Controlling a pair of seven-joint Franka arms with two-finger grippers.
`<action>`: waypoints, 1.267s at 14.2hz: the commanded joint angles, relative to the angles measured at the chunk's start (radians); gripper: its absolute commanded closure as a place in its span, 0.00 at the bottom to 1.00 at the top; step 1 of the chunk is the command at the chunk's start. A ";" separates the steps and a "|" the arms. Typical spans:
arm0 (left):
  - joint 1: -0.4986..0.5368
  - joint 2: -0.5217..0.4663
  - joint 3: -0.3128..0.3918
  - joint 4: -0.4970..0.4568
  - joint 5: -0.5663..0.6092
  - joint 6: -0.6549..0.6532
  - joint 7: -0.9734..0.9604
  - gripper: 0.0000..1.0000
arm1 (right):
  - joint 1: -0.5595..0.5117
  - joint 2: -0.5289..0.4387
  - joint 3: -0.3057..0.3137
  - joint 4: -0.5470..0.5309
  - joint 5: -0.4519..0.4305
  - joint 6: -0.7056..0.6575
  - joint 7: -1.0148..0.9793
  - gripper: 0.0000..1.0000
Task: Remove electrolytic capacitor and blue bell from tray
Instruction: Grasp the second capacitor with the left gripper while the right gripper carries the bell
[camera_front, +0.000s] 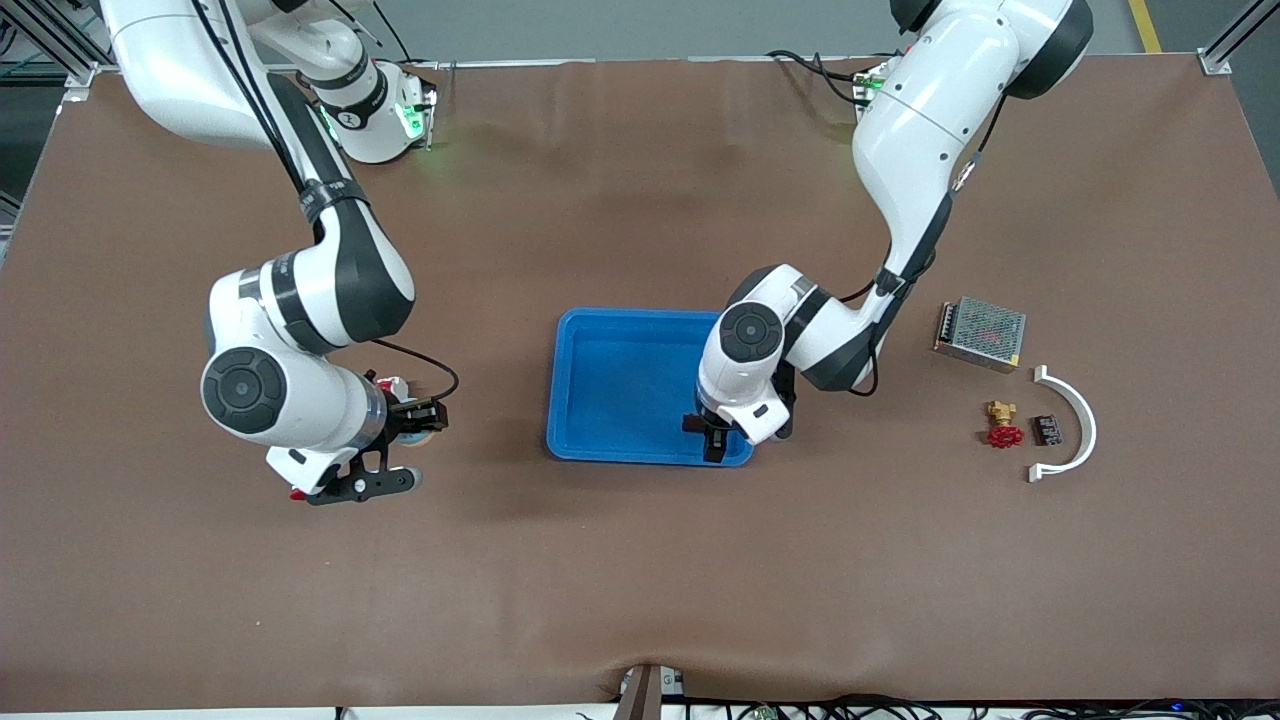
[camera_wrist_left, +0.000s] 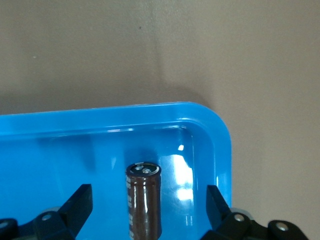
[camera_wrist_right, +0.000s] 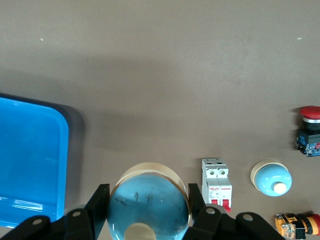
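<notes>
The left claw hangs released over the corner of the tray that lies nearest the front camera at the left arm's end, its fingers spread wide on either side of the electrolytic capacitor. That brown cylinder lies directly between the jaws, its long axis running straight away from the wrist toward the tray's rim, so the coming move looks like a plain descent and squeeze across its width. The left arm is clearly the nearer one to it.

The right claw is clenched around the blue bell, dome up, held over bare tabletop outside the tray, toward the right arm's end. Below it a white circuit breaker carries a red label reading DELIXI, as far as I can tell; beside that sit a second blue bell and a red push button.
</notes>
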 joint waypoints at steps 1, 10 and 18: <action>-0.050 0.025 0.048 0.046 0.026 -0.016 -0.024 0.00 | -0.010 -0.042 0.010 -0.088 0.011 0.060 -0.017 0.49; -0.080 0.026 0.067 0.052 0.017 -0.042 -0.027 0.00 | -0.005 -0.121 0.010 -0.369 0.012 0.348 -0.016 0.49; -0.083 0.020 0.066 0.046 0.015 -0.057 -0.039 0.00 | -0.002 -0.116 0.010 -0.501 0.011 0.537 -0.016 0.49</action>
